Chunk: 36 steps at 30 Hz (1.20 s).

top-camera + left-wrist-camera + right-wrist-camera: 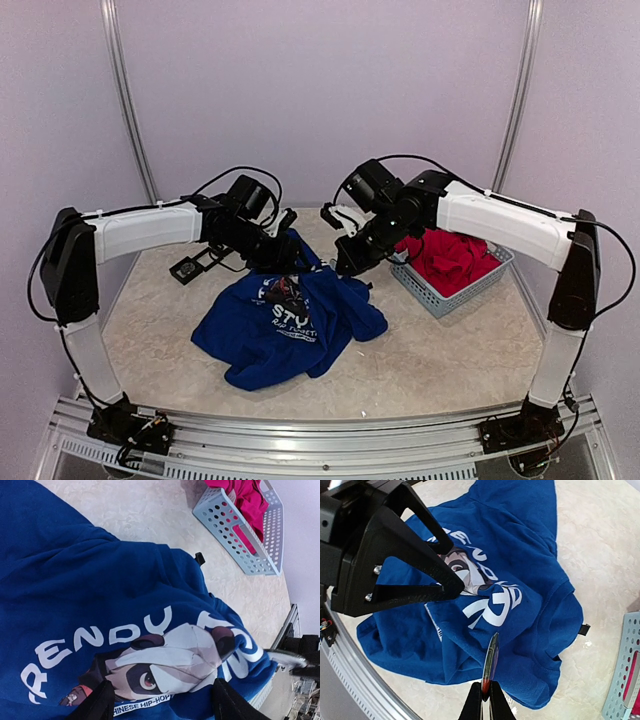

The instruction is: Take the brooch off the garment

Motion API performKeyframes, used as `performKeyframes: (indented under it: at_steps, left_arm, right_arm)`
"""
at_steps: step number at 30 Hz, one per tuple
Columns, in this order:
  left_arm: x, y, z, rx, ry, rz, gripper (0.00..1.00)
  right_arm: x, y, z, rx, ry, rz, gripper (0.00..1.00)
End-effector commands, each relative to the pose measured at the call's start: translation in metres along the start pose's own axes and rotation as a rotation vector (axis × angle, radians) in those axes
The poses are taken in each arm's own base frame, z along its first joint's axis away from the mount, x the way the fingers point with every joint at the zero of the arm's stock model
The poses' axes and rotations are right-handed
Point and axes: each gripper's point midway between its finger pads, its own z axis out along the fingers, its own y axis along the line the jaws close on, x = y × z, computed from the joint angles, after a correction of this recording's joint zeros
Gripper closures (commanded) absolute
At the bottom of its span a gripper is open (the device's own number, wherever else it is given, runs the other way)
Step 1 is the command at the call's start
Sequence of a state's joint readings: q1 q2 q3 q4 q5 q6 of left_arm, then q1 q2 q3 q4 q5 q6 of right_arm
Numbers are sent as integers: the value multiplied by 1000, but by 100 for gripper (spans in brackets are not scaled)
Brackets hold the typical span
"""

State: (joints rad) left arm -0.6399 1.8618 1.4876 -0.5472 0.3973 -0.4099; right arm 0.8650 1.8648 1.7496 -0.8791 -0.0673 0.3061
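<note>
The royal-blue T-shirt (285,325) lies crumpled on the table, its white lettering and dark cartoon print (165,665) facing up. My left gripper (283,262) is open over the print, its fingers (95,705) wide apart with the print between them; it also shows in the right wrist view (447,582), tips above the cloth. My right gripper (487,702) is shut on the brooch (492,655), a thin round disc seen edge-on, held above the shirt's lower part and apart from the cloth. The brooch also shows in the left wrist view (285,656).
A pale blue perforated basket (452,290) with a red garment (447,255) in it stands at the right, close behind my right arm. A small black square object (187,268) lies at the back left. A metal rail (300,440) runs along the near edge.
</note>
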Motion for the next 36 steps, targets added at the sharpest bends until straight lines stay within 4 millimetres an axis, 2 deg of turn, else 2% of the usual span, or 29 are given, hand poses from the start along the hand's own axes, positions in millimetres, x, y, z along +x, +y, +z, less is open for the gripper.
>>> performKeyframes:
  at_steps: [1, 5, 10, 13, 15, 17, 19, 21, 25, 36]
  left_arm:
    - [-4, -17, -29, 61, -100, 106, 29]
    - [1, -50, -51, 237, -164, 165, 20]
    - [4, -74, -79, 344, -225, 203, 17]
    - [8, -87, -89, 403, -213, 235, 15]
    - [13, -93, -87, 437, -175, 240, 16]
    - [19, -98, -81, 451, -137, 250, 21]
    - [24, -99, -73, 444, -106, 252, 32]
    - [26, -100, -68, 442, -90, 253, 40]
    - [25, -106, -69, 457, -99, 257, 43]
    - [28, -118, -66, 491, -64, 268, 64]
  right_arm:
    - [-2, 23, -31, -233, -15, -42, 100]
    - [-4, 46, -43, -425, -38, -95, 100]
    - [-2, 59, -48, -576, -26, -118, 100]
    - [-3, 67, -54, -670, -27, -121, 100]
    - [-3, 72, -58, -726, -23, -122, 100]
    - [-4, 73, -62, -756, -22, -122, 100]
    - [-4, 73, -63, -773, -22, -125, 100]
    - [-3, 72, -65, -783, -20, -122, 100]
    - [0, 70, -63, -786, -7, -121, 100]
    - [4, 68, -61, -813, 11, -114, 100]
